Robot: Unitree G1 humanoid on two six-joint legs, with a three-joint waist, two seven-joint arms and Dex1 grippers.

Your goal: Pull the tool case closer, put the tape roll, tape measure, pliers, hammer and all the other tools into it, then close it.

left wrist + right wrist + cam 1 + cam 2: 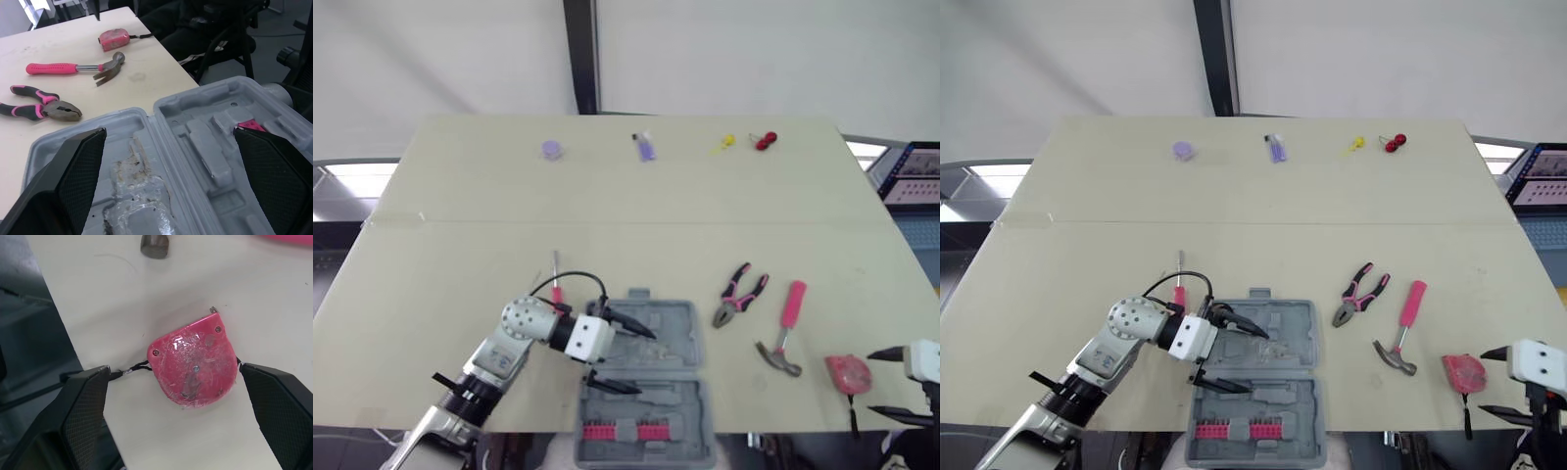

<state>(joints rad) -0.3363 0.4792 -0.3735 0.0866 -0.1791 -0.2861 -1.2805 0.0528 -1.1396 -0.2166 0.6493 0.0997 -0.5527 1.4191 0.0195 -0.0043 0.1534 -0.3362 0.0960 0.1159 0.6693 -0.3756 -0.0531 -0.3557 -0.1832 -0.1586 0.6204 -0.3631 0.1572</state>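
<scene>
The tool case [677, 338] lies open on the table [607, 206], directly under the left gripper [646, 362]. Its grey moulded halves are both spread flat. That gripper's two black fingers are spread wide above the half farther from the robot; they do not touch the plastic. Just nearer the robot than these fingers, the other half holds a row of red bits [626, 431].

The hammer [785, 328] lies beyond the right gripper [876, 384] and to its left. Its steel head is the end closer to that gripper, and its pink handle points away. The pliers [739, 294] lie between the two grippers, off the case's right edge and just left of the hammer.

The right gripper is also wide open, and the pink tape measure [193, 360] lies flat on the table between its fingertips, ungripped. A pink-handled screwdriver [557, 279] lies by the left wrist, off the case's far left corner.

Far ahead of both grippers, along the table's far edge, lie a purple round item [553, 150], a purple piece [646, 147], a yellow piece [723, 143] and a red piece [764, 141].
</scene>
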